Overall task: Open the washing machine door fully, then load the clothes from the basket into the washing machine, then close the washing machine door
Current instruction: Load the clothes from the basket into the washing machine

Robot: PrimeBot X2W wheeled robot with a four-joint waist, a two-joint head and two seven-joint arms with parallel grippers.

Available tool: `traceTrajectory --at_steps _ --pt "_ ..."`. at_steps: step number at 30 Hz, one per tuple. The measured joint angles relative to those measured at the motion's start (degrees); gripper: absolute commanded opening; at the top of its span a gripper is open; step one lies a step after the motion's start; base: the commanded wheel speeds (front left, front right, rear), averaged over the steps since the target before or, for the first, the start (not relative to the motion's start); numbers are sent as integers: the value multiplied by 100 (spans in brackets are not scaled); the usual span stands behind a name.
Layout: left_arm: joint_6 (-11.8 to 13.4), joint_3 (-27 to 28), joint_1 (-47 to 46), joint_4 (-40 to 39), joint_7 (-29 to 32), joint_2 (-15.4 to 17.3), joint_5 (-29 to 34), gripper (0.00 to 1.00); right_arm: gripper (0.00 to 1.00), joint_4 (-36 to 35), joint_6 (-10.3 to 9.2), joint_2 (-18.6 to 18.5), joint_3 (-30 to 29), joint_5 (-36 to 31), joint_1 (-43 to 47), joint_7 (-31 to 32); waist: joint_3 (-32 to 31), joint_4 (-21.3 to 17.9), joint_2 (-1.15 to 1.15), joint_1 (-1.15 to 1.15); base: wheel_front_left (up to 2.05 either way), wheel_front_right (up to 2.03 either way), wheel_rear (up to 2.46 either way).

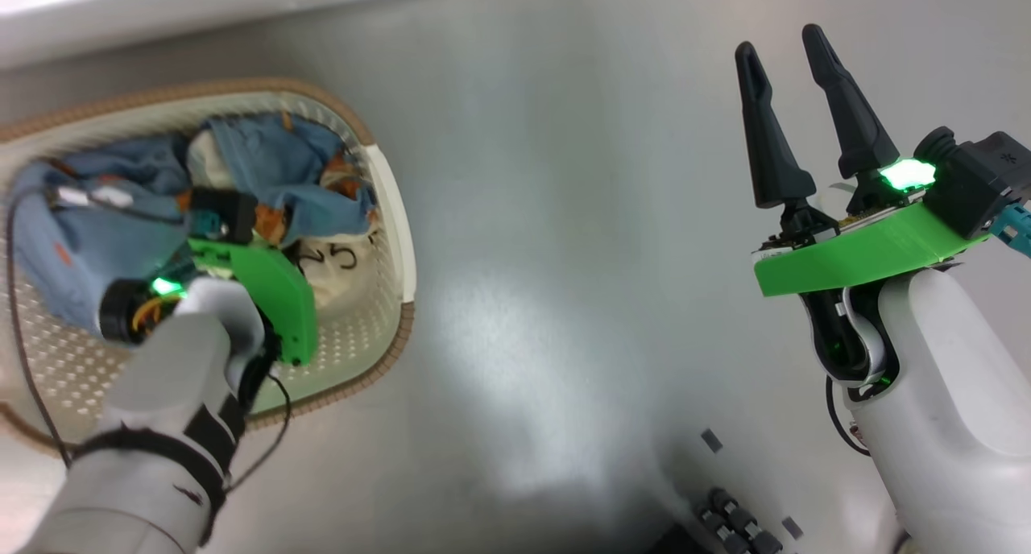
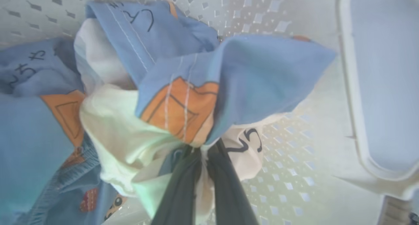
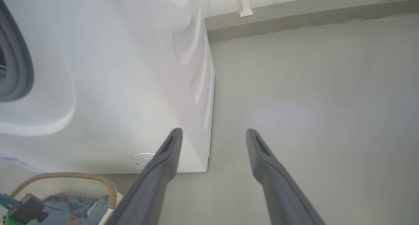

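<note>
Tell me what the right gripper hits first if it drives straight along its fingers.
Probably the grey floor beside the washing machine; its lower side edge lies close, and depth is unclear.

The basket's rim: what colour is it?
The basket's rim is brown with a woven look, best seen in the head view.

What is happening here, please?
The robot is loading laundry. Its left gripper is down in the basket, closed on a bunch of the clothes, with both blue and cream cloth gathered between its fingers. The right gripper hangs open above the floor, holding nothing. The washing machine stands next to the basket.
</note>
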Motion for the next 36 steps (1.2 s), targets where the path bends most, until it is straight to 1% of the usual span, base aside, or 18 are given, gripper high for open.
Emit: traceTrajectory --at_steps 4,8,9,10,17,27,30,36 --pt "-93 34 192 -1 -237 -70 -105 0 100 47 0 -21 11 3 8 0 -219 45 0 0 0 0 0" --pt "-143 20 416 -34 -524 -115 -185 0 100 110 0 -41 36 12 90 0 -541 103 0 0 0 0 0" --pt "-158 30 533 -93 -679 -145 -277 0 100 146 0 -54 43 16 165 0 -713 134 0 0 0 0 0" --pt "-158 30 533 -93 -679 -145 -277 0 100 146 0 -54 43 16 165 0 -713 134 0 0 0 0 0" --pt "-168 15 983 -669 -992 -220 -709 0 100 292 0 -132 52 112 413 0 -1334 266 0 -1 0 0 0" --pt "-168 -8 1491 -1521 -1323 -34 -1345 0 100 436 0 -221 -11 165 836 0 -2196 513 0 -1 0 0 0" --pt "-168 5 1635 -1745 -1372 22 -1430 0 100 471 0 -224 -19 181 944 0 -2445 585 0 -1 0 0 0" --pt "-168 285 1980 -2242 -1415 201 -1514 0 100 544 0 -237 -64 305 1245 0 -2944 688 0 -1 0 0 0"
